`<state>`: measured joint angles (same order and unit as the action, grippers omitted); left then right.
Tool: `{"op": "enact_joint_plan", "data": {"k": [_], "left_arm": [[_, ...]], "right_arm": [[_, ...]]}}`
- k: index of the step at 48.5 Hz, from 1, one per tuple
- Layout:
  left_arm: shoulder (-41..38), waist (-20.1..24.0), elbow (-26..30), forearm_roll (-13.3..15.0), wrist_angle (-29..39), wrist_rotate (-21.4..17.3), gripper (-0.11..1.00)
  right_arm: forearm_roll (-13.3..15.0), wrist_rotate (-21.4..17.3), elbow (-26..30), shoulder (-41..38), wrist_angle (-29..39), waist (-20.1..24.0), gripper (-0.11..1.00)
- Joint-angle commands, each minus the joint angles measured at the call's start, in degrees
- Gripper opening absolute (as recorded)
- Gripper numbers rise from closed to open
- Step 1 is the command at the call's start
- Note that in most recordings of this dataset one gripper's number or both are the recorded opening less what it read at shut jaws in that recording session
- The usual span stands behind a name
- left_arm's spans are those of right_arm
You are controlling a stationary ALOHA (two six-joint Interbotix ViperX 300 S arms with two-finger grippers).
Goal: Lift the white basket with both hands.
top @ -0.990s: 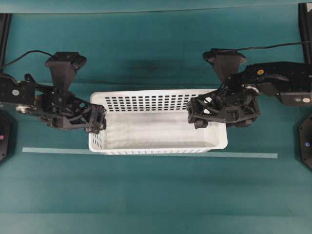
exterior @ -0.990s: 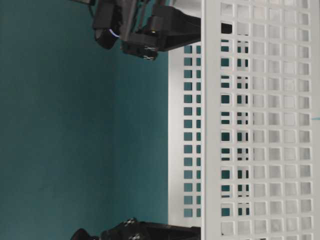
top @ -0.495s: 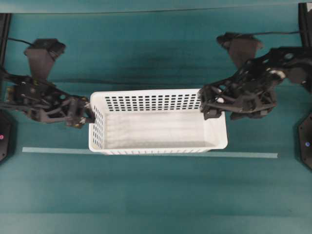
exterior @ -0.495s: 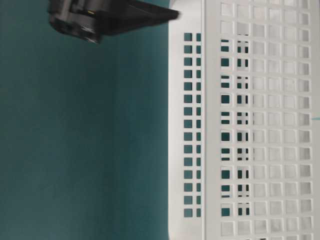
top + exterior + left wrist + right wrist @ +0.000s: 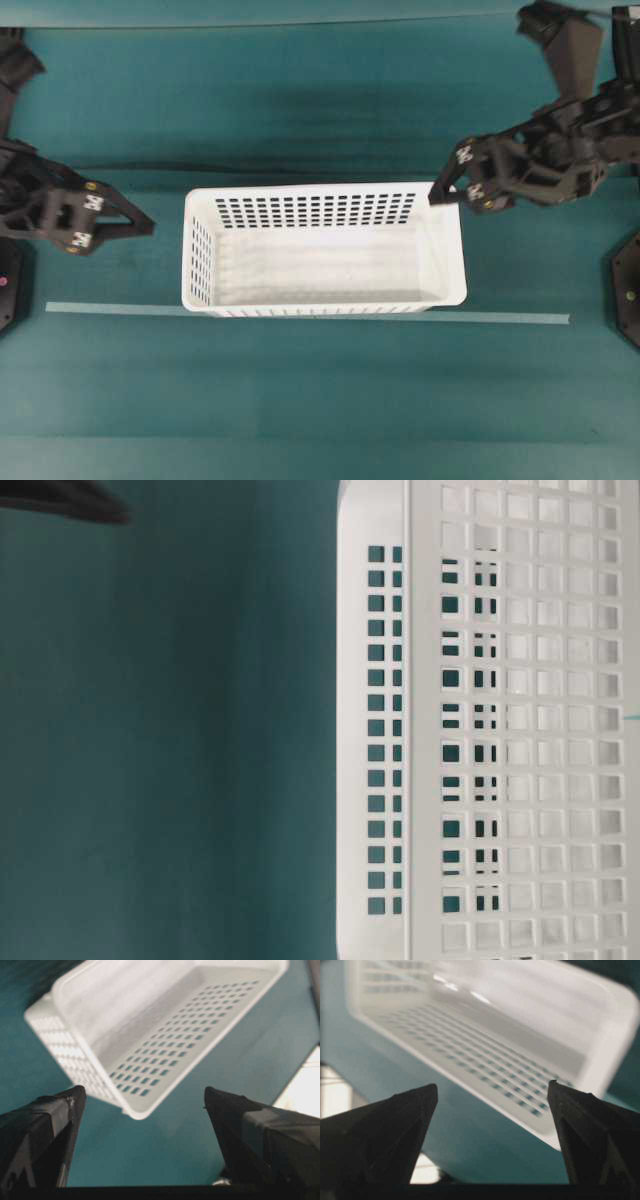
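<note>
Basket (image 5: 325,250) sat on the teal table (image 5: 320,390), its long axis running left to right, just behind the pale tape line (image 5: 505,318). Left gripper (image 5: 140,222) hung off the basket's left end, apart from it, jaws wide and holding nothing; its wrist view showed the basket's end wall beyond the two fingertips (image 5: 75,1097), not between them. Right gripper (image 5: 438,193) lay at the basket's right rear corner, its tip over or just beside the rim, jaws likewise spread wide and empty, with the basket beyond its fingertips (image 5: 427,1092). So each arm faced one short end, the right nearer than the left. By the look of it, the lift would need both grippers brought inward along that long axis onto the end rims
</note>
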<state>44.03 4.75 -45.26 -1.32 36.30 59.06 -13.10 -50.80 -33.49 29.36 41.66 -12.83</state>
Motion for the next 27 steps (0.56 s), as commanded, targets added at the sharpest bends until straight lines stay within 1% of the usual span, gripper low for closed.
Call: {"op": "enact_joint_plan", "data": {"k": [1,4,5,8,17,22,23,27], "left_arm": [[1.1,-0.3,1.6,-0.3,-1.3,-1.7,0.96],[2.2,-0.8,1.6,-0.3,-2.7,-3.8,0.96],[2.5,-1.1,1.5,-0.3,-3.3,-4.8,0.96],[3.4,-1.8,1.5,-0.3,-4.8,-7.6,0.96],[5.4,-3.0,1.4,-0.3,-10.4,-16.5,0.96],[6.2,-3.0,1.4,-0.3,-13.6,-21.5,0.96],[6.3,-3.0,1.4,-0.3,-14.2,-22.6,0.96],[7.1,-3.0,1.4,-0.3,-16.1,-26.2,0.96]], "right_arm": [[0.1,2.6,-0.1,1.0,-3.0,0.3,0.94],[0.2,4.7,-0.5,2.0,-4.9,0.6,0.94],[0.1,6.2,-0.8,2.6,-6.0,1.0,0.94],[0.2,8.8,-1.4,3.6,-8.2,1.6,0.94],[0.7,19.1,-3.2,7.2,-17.0,3.5,0.94],[1.8,24.8,-4.6,9.2,-23.4,4.3,0.94],[2.1,26.5,-4.8,9.8,-25.2,4.6,0.94],[3.2,31.1,-5.6,11.6,-29.4,5.4,0.94]]}}
